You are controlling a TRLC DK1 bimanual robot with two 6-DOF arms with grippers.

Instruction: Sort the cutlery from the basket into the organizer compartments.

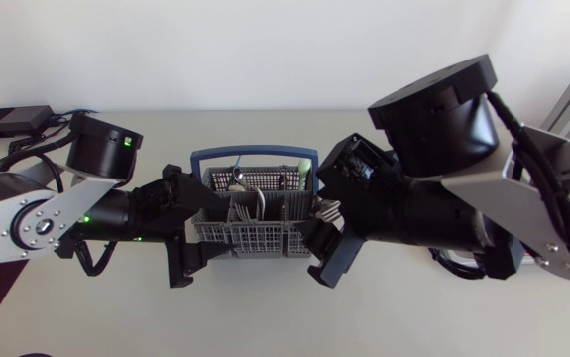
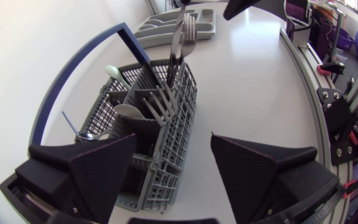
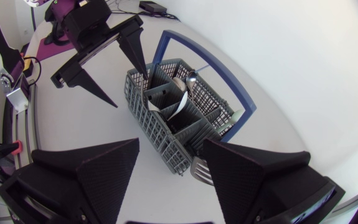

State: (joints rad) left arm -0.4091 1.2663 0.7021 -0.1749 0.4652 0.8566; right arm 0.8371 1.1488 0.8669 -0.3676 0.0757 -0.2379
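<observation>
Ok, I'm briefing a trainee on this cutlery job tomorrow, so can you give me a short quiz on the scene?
1. True or false: the right gripper is shut on the fork.
2. The handle of the basket is: A red, B blue, C green.
3. Fill in: the organizer shows only in the ___ wrist view.

Key: 1 false, its fingers stand wide apart; 2 B; 3 left.
</observation>
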